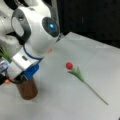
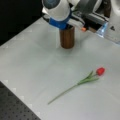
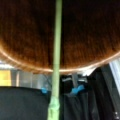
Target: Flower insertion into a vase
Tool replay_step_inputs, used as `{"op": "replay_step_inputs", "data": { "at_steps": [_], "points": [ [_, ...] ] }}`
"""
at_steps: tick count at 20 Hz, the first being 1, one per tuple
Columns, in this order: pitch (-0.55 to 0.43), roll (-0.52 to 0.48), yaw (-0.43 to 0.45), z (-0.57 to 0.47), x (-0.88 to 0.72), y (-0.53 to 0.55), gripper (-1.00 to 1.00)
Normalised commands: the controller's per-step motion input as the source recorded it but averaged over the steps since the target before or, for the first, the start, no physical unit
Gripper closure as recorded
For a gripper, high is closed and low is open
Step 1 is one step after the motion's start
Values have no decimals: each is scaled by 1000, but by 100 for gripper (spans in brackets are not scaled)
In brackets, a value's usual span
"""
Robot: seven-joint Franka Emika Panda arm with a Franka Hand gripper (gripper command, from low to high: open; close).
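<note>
no readable text, labels, brand marks, numbers or signs in any of the three views

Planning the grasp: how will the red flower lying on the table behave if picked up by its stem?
The flower probably feels light. Its long thin stem may flex, with the red head drooping. Lying flat on the table, it seems unlikely to roll far, given its leaves.

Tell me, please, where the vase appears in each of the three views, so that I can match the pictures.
Front view: the vase stands at lower left, under the arm's wrist.
Front view: the vase stands at top centre, under the blue-ringed wrist.
Wrist view: the vase's dark inside and rim fill the upper part, crossed by a green stem.
Shared landmark: the red flower lying on the table in both front views.
</note>
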Motion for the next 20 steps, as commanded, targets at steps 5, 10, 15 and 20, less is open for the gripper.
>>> {"op": "replay_step_inputs", "data": {
  "at_steps": [5,10,15,20],
  "points": [
    [153,38,-116,155,455,204,-100],
    [-52,82,-98,144,394,239,-100],
    [-260,217,-109,161,261,268,-100],
    [-535,317,-11,114,89,271,-100]
  ]
}}
